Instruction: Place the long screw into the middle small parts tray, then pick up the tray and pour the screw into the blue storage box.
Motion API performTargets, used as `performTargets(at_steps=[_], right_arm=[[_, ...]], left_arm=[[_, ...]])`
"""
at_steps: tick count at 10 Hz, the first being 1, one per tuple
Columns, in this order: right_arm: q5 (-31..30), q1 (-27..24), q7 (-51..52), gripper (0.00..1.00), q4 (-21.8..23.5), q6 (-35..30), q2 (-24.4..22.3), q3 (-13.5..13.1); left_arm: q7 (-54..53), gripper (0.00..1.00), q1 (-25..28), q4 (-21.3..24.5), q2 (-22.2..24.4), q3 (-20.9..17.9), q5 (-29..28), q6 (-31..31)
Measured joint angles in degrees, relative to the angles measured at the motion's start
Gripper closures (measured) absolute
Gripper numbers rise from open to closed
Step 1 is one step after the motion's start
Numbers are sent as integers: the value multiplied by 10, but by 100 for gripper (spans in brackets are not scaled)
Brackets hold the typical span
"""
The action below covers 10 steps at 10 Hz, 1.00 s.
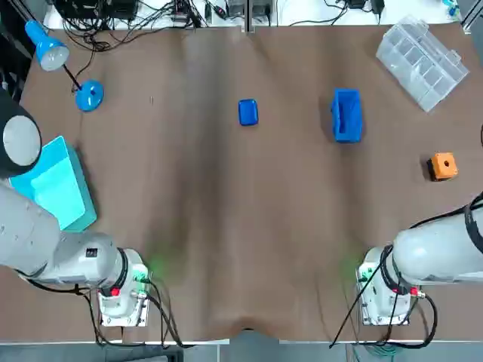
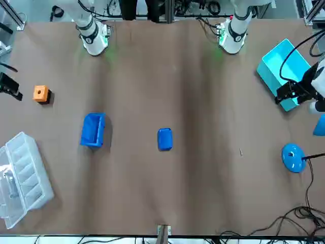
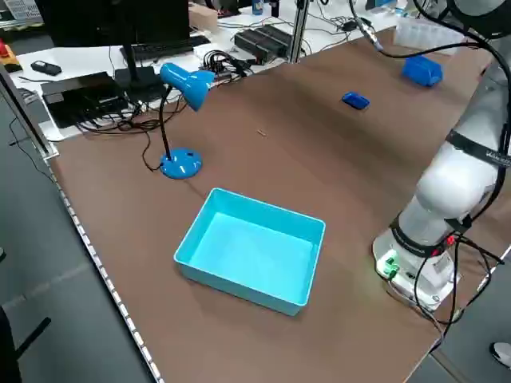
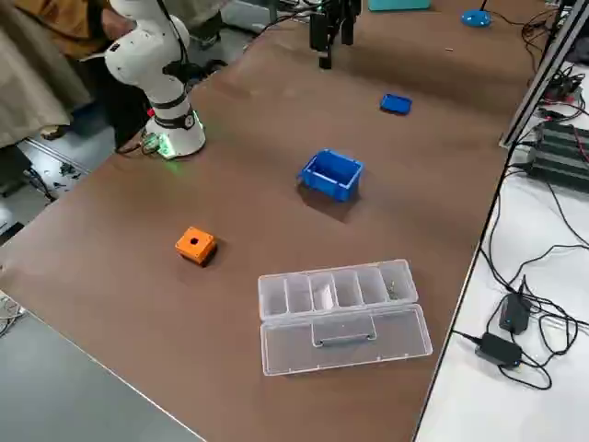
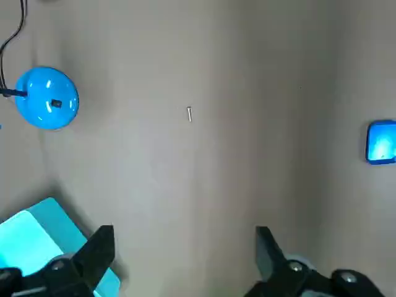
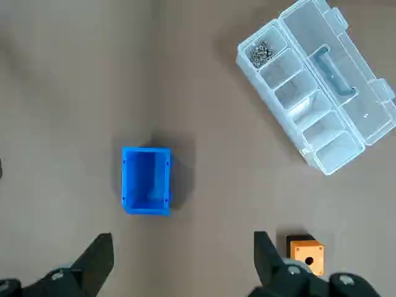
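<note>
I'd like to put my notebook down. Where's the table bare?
The widest bare stretch lies between the arms' bases and the small blue tray and blue storage box. Crowded: left edge, with cyan bin and lamp; far right corner, with clear organizer and orange block.

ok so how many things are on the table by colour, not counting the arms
blue: 3 (desk lamp, small tray, open bin)
turquoise: 1 (big box)
clear: 1 (compartment case)
orange: 1 (block)
metal: 1 (screw)
total: 7
</note>
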<state>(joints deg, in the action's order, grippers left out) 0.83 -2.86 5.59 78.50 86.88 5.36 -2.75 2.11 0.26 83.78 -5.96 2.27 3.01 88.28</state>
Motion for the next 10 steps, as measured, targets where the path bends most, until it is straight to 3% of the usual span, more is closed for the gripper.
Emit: performTargets(at_steps=[10], right_arm=[[-2,-11,1,0,0,1,1,2]], left_arm=[[0,1,8,5,-2,-4,-2,-1]])
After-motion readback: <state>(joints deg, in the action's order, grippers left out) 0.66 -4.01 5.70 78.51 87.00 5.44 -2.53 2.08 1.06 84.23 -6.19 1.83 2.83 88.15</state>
